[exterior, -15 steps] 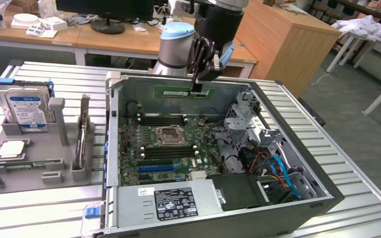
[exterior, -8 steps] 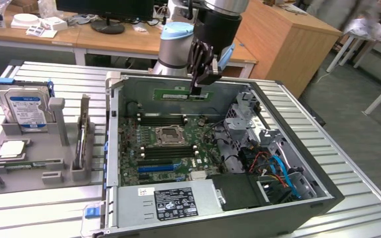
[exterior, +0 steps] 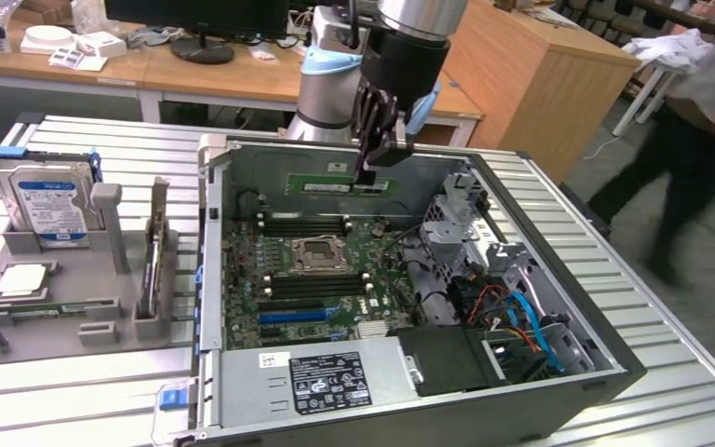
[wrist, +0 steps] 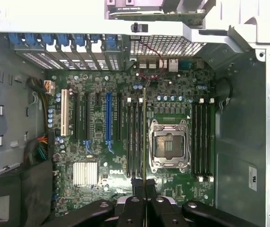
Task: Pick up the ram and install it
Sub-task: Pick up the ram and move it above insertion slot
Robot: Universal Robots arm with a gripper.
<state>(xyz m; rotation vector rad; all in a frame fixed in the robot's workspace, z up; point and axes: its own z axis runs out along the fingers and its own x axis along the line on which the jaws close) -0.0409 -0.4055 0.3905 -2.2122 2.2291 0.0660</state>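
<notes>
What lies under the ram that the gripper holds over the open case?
Under the ram, clamped in the gripper, lies the motherboard: black memory slots beside the processor socket. The strip of board directly beneath the stick's edge is covered.

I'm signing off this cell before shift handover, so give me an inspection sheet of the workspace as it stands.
Surface: slatted metal table carrying an open computer case.
Job's things: ram held above the motherboard, not seated; black memory slots look empty.
Clutter: grey fixture on the exterior view's left, holding a blue-labelled hard drive and a processor chip.
Grippers: gripper shut on the ram.
Cables: blue and orange cables inside the case, apart from the ram.
Surroundings: person at the exterior view's right; wooden desks behind.
</notes>
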